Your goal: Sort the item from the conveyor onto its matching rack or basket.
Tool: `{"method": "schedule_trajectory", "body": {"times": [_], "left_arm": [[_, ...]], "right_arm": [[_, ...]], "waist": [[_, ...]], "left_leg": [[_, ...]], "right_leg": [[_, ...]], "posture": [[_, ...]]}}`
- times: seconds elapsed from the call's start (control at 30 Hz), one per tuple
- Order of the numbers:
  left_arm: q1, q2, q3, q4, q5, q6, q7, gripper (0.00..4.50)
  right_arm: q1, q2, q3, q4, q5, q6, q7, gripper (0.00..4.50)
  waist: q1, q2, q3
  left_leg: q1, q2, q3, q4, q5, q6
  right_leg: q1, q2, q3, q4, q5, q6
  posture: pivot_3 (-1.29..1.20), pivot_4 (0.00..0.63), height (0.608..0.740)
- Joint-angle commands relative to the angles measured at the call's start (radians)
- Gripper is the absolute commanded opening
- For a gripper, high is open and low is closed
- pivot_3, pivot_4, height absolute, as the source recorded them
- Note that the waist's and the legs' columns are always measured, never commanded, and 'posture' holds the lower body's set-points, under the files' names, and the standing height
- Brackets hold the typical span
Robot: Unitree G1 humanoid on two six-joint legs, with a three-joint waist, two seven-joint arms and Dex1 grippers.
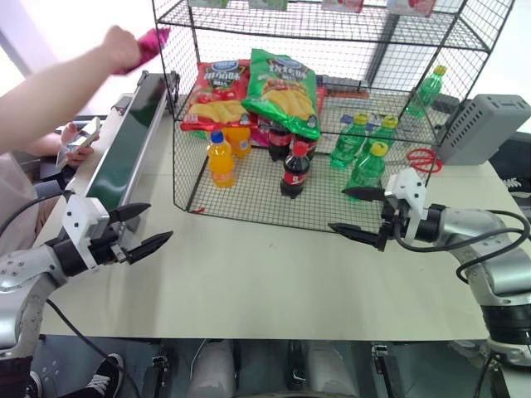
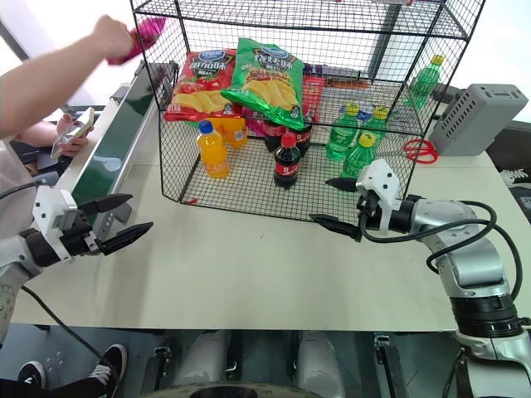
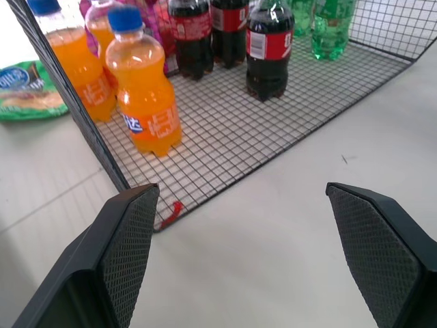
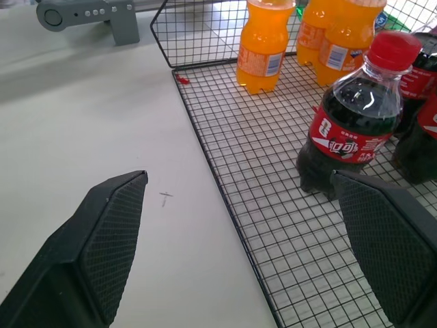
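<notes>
The pink chip bag (image 1: 152, 43) is gripped in a person's hand (image 1: 121, 47), held up in the air above the far end of the conveyor (image 1: 124, 143), just beside the rack's upper left corner; only a crumpled magenta part shows past the fingers. The conveyor is a long dark-green belt in a grey frame running along the table's left side. The black wire rack (image 1: 332, 178) stands beside it, its open front facing forward.

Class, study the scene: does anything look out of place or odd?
Yes. The pink chip bag is not on the conveyor; a person's hand holds it in the air above the belt's far end. Both robot hands, left and right, wait open.
</notes>
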State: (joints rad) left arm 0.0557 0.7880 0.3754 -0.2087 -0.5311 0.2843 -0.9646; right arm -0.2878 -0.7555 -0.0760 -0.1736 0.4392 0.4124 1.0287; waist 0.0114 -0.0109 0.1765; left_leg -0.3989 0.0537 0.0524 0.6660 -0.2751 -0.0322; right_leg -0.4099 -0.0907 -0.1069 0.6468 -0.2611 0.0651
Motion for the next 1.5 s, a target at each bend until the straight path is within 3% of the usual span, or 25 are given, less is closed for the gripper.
{"method": "schedule_trajectory", "body": {"times": [0.03, 0.13, 0.3, 0.53, 0.83, 1.17, 1.33, 1.5], "left_arm": [[-0.011, 0.032, 0.028, -0.029, -0.015, 0.027, 0.000, 4.16], [-0.007, 0.050, 0.045, -0.031, -0.077, 0.082, -0.039, 4.16], [-0.001, 0.060, 0.060, -0.025, -0.061, 0.088, -0.027, 4.16], [0.020, 0.040, 0.080, -0.019, 0.005, 0.018, 0.009, 4.16], [0.097, 0.000, 0.141, -0.035, 0.039, -0.083, 0.042, 4.16], [0.300, -0.037, 0.289, -0.043, 0.228, -0.357, 0.103, 4.16], [0.411, 0.000, 0.370, 0.076, 0.488, -0.631, 0.187, 4.16], [0.489, 0.023, 0.419, 0.160, 0.643, -0.845, 0.276, 4.16]], "right_arm": [[-0.005, 0.003, -0.006, -0.028, 0.016, -0.003, 0.003, 4.48], [-0.012, 0.008, -0.003, -0.027, 0.017, -0.002, -0.001, 4.48], [-0.023, 0.021, 0.011, -0.041, 0.019, -0.002, -0.006, 4.48], [-0.042, 0.048, 0.016, -0.069, 0.099, 0.091, 0.002, 4.48], [-0.056, 0.103, 0.066, -0.098, 0.095, 0.077, -0.016, 4.48], [-0.095, 0.224, 0.132, -0.132, 0.190, 0.174, -0.033, 4.48], [-0.116, 0.272, 0.171, -0.121, 0.222, 0.201, -0.014, 4.48], [-0.137, 0.304, 0.205, -0.095, 0.206, 0.184, -0.007, 4.48]], "waist": [[0.000, 0.000, 0.000], [-0.001, 0.000, 0.000], [-0.001, 0.000, 0.000], [0.000, 0.001, 0.000], [-0.002, 0.001, 0.000], [-0.001, 0.001, 0.000], [-0.002, 0.000, 0.000], [-0.002, 0.000, 0.000]], "left_leg": [[0.000, 0.000, 0.000, 0.000, 0.000, 0.000], [0.000, 0.000, 0.000, 0.000, 0.000, 0.000], [0.000, 0.000, 0.000, 0.000, 0.000, 0.000], [0.000, 0.000, 0.000, 0.000, 0.000, 0.000], [-0.001, 0.001, 0.001, -0.001, 0.000, 0.000], [-0.003, 0.002, 0.002, -0.001, 0.000, 0.000], [-0.008, 0.003, 0.002, 0.000, 0.000, 0.000], [-0.009, 0.004, 0.004, 0.000, 0.000, 0.000]], "right_leg": [[0.000, 0.000, 0.000, 0.000, 0.000, 0.000], [0.000, 0.000, 0.000, 0.000, 0.000, 0.000], [-0.001, 0.000, 0.000, 0.000, 0.000, 0.000], [-0.001, 0.000, 0.000, 0.000, 0.000, 0.000], [-0.002, 0.001, 0.001, 0.000, 0.000, 0.000], [-0.004, 0.001, 0.001, 0.000, 0.000, -0.001], [-0.010, 0.002, 0.001, 0.001, 0.000, -0.001], [-0.013, 0.002, 0.002, 0.001, 0.000, -0.002]], "posture": [[0.00, 0.150, 0.740], [0.00, 0.150, 0.740], [0.00, 0.150, 0.740], [0.00, 0.150, 0.740], [0.00, 0.150, 0.740], [0.00, 0.150, 0.740], [0.00, 0.150, 0.740], [0.00, 0.150, 0.740]]}}
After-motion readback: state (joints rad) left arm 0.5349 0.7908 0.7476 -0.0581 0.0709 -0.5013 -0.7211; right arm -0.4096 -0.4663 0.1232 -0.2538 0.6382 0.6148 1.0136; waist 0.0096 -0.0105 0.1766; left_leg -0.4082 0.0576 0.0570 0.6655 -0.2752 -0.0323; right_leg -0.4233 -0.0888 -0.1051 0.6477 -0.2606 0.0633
